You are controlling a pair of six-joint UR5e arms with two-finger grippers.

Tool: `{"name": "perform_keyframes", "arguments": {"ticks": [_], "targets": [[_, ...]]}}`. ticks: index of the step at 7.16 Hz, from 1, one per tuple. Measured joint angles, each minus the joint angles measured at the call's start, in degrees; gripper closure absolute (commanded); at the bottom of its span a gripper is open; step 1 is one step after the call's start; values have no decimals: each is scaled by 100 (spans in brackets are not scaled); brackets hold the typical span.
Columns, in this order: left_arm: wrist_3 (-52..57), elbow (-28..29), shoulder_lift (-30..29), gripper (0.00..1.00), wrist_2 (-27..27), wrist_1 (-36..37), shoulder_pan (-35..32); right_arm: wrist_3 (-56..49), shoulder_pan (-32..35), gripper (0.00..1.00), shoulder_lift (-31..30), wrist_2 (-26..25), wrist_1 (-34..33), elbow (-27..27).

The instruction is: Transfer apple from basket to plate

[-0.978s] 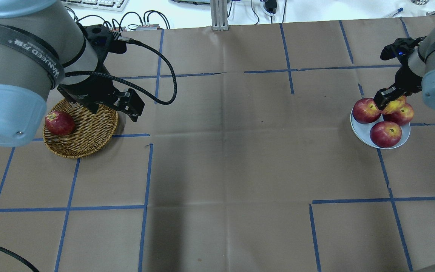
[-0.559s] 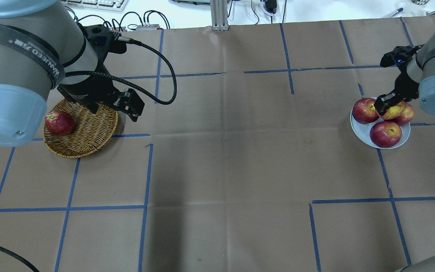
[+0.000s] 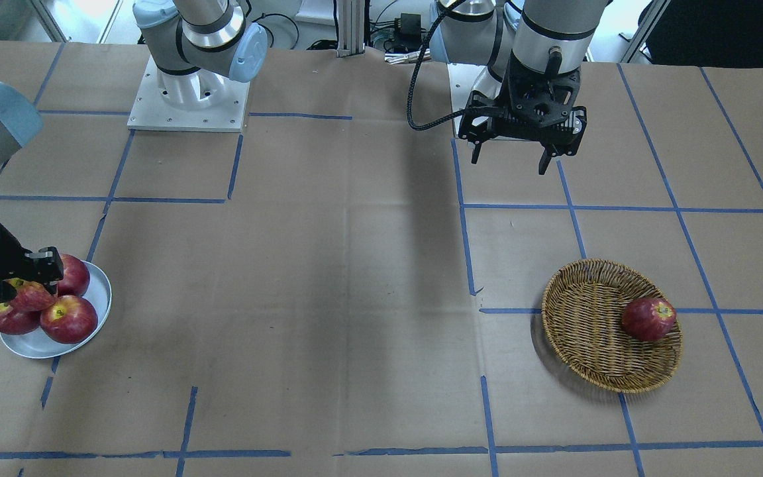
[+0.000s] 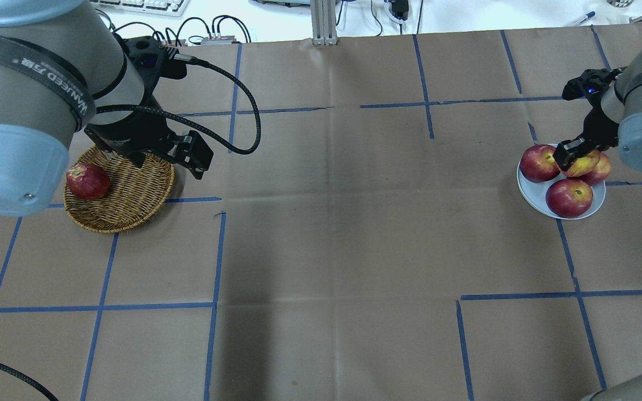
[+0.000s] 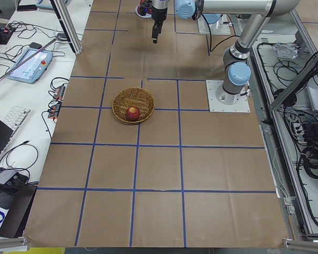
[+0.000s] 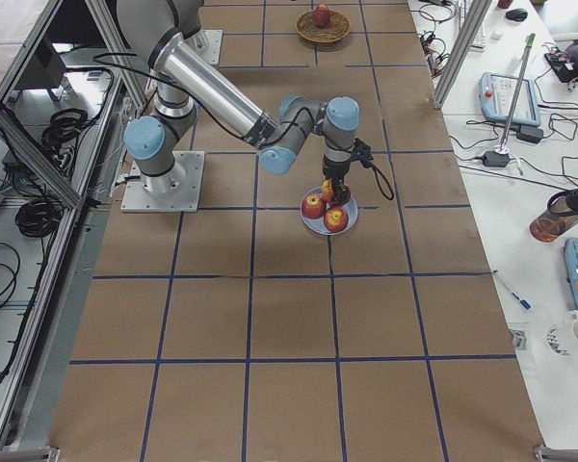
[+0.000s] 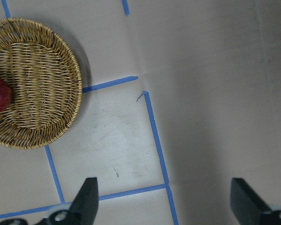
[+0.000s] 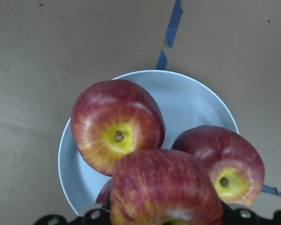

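Right gripper (image 4: pixel 574 157): is clenching the apple (image 4: pixel 584 165) between its two fingers and hanging low over the plate (image 8: pixel 192 101). In the overhead view one dark finger is showing at the fruit's left and the other is hiding behind it.
Apple: is sitting in that grip over the middle of the plate, streaky red with a broad yellow flank turned upward. It is riding a little higher than the fruit around it; whether it is touching any of them cannot be told.
Plate: is lying at the table's (image 4: pixel 326 223) right end, pale grey-blue, and is carrying three glossy apples (image 4: pixel 569 197) in a ring, stem ends up.
Left gripper (image 3: pixel 509 159): is hovering with its jaws spread wide and nothing between them. It is raised above the brown paper just beside the basket (image 4: pixel 131 195), on the side toward the table's middle.
Basket: is resting at the table's left end, woven and tan, straddling a blue tape line.
Lone apple (image 4: pixel 88 181): is lying inside the basket against its outer wall — red, with a pale stem patch.
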Motion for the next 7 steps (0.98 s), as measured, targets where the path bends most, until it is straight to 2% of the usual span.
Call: {"name": "perform_keyframes", "arguments": {"ticks": [4,7], "targets": [[0,0,-1,1,0,0,0,73,-47,0,-23,-9,36,-78],[0,0,-1,1,0,0,0,422,269,0,-596,47,456,-395]]}}
